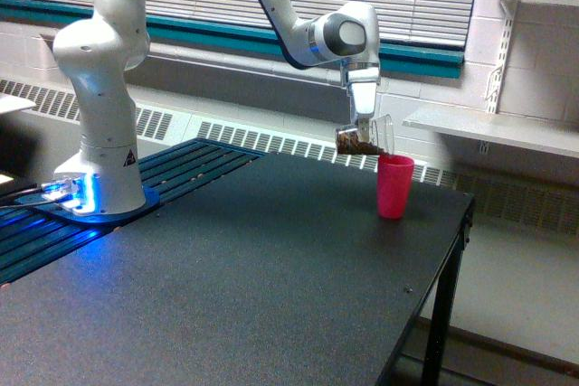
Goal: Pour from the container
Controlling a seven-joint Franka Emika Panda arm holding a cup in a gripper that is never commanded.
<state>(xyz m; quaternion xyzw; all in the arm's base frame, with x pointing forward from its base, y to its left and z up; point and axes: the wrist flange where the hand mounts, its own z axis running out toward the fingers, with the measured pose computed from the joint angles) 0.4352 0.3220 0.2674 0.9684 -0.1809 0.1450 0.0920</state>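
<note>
Black tabletop [226, 268] fills most of the exterior view, blinds and a radiator grille behind, a shelf on the exterior view's right. Arm base sits at the exterior view's left on a blue-lit plate.

My gripper [363, 120] points roughly level and is clamped on the container [365, 139], a clear plastic cup with brown bits inside. Fingers pinch it by the side wall, so I can roll the wrist and tip it without losing it. Container is in the air, tilted well over, rim facing the exterior view's right and slightly down, brown bits heaped toward the low side near the mouth.

Pink cup [394, 186] stands upright on the table near the far right edge, directly below and just right of the container's rim. That placement makes sense: the mouth is lined up over the pink cup's opening so whatever slides out drops in. Rim and pink cup look close but apart, not touching.

Can't tell if any bits are falling; too small to see. Judgement: pour is at the tipping stage, more tilt likely needed. Risk: bits spilling past the near rim.
</note>
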